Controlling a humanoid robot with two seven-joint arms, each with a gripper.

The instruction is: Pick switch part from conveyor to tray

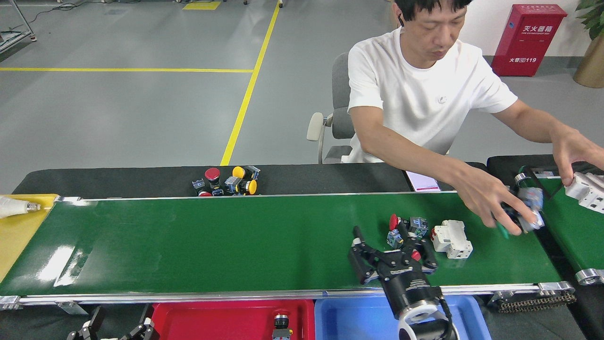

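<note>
- Conveyor [212, 245], a long glossy green belt with silver rails, runs left to right across the view and carries the parts within the robot's reach.
- Person [424, 94] in a white shirt sits behind the belt, both hands stretched to its right end; one hand [495, 208] sets more parts down there, likely to feed the line.
- Trays sit just below the near rail so a lifted part has little way to travel: a red tray [198, 321] with one switch already in it, and a blue tray [349, 318] beside it.
- Right gripper [394, 245], black, reaches over the near rail onto the belt; its fingers are spread wide and hold nothing, the right one over the switch parts.
- Left gripper [113, 330] waits low at the bottom edge; I cannot tell how its fingers stand.
- White breaker [452, 239] lies just right of the switches.
- Switch parts [406, 226], two small pieces, lie touching on the belt's right half by the right gripper's right finger: red mushroom caps on grey-blue bodies, tipped on their sides.
- Spare switches [226, 182], red and yellow capped, lie heaped on the black bench behind the belt.
</note>
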